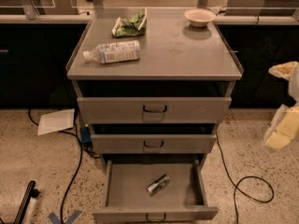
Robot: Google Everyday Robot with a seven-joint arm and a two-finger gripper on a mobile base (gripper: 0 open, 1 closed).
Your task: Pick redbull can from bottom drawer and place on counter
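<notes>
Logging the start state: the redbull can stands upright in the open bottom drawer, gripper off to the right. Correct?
Not quite: the camera view shows the redbull can lying on its side in the open bottom drawer. The gripper is off to the right.

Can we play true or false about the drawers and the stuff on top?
1. The can lies on its side in the open bottom drawer. True.
2. The bottle stands upright on the counter. False: it lies on its side.
3. The gripper is at the right edge, far from the can. True.
4. The bowl is in a drawer. False: it sits on the counter.
</notes>
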